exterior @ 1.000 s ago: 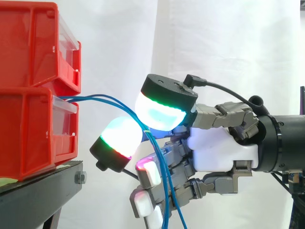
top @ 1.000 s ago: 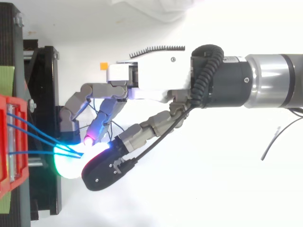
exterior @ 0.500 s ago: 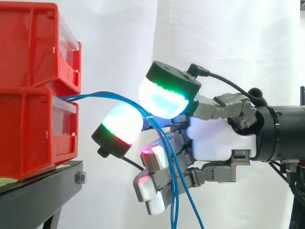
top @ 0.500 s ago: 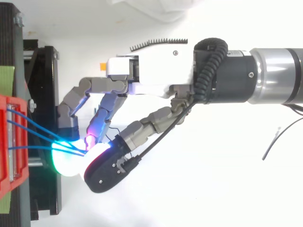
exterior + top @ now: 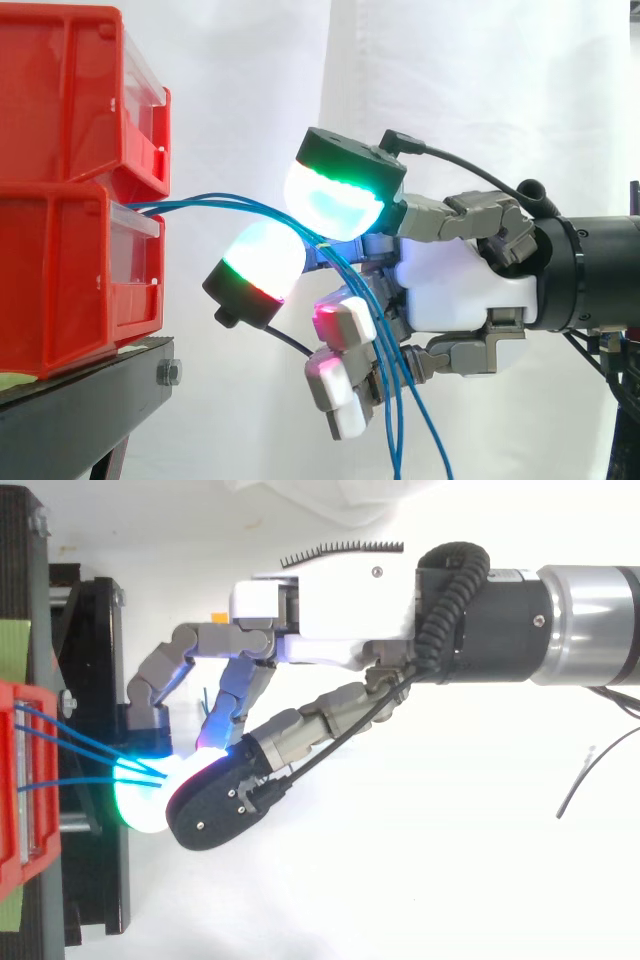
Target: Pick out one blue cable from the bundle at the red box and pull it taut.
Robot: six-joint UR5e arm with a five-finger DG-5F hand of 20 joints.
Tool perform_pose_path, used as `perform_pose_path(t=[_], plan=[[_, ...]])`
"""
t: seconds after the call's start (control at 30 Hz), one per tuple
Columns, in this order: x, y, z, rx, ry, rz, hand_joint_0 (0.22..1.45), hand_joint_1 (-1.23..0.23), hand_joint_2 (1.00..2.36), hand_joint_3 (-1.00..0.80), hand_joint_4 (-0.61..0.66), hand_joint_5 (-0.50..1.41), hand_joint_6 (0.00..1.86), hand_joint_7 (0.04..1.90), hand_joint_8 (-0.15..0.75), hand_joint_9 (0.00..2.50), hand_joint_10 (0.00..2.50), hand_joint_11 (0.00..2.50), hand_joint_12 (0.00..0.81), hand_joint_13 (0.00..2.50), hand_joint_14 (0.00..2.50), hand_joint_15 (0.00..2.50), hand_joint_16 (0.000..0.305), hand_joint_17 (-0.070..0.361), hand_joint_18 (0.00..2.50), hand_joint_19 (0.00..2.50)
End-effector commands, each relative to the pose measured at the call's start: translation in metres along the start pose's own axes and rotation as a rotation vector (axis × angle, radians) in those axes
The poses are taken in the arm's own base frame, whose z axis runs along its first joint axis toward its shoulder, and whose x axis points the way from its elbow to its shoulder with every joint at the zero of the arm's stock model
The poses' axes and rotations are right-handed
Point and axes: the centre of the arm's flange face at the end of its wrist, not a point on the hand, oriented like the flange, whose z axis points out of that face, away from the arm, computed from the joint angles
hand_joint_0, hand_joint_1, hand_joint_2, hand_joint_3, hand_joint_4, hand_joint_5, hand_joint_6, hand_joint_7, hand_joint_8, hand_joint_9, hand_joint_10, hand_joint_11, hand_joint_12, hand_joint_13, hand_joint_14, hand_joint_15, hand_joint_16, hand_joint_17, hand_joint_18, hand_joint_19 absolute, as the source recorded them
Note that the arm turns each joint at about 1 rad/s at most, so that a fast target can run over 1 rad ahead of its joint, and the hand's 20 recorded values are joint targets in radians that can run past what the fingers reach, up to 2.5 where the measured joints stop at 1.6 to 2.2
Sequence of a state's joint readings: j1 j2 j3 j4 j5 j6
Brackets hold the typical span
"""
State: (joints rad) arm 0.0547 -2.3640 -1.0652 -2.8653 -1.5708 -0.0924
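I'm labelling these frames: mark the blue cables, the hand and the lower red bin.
blue cables (image 5: 205,199), side view, arc leaving the bin.
hand (image 5: 460,292), side view, white palm.
lower red bin (image 5: 60,285), side view, side wall.

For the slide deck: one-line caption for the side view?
Hand pinching blue cables between glowing pads, beside stacked red bins.

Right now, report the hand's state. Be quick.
Hand: shut on the blue cables, pinched between its glowing fingertips; the cables run slack from the lower red bin.
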Motion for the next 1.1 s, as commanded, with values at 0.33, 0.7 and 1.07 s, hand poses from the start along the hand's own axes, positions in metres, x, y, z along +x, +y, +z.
perform_pose_path(t=[0.33,0.7,1.07], plan=[[-0.0014,0.0023,-0.0004,0.006,0.016,-0.004,0.70,-0.87,1.02,-0.30,-0.13,-0.12,0.95,0.96,0.319,1.24,0.03,0.84,0.347,1.08,0.02,0.63,0.045,0.102,0.92,0.60],[-0.0014,0.0029,-0.0003,0.006,0.016,-0.004,0.77,-0.93,1.00,-0.50,-0.20,-0.11,0.96,1.02,0.307,1.31,0.03,0.87,0.337,1.13,0.03,0.66,0.044,0.098,0.96,0.58],[-0.0058,0.0022,-0.0016,0.008,0.024,-0.005,0.54,-0.85,1.00,-0.50,-0.02,-0.10,0.94,0.82,0.302,1.33,0.03,0.86,0.354,1.13,0.02,0.66,0.046,0.104,0.97,0.59]])
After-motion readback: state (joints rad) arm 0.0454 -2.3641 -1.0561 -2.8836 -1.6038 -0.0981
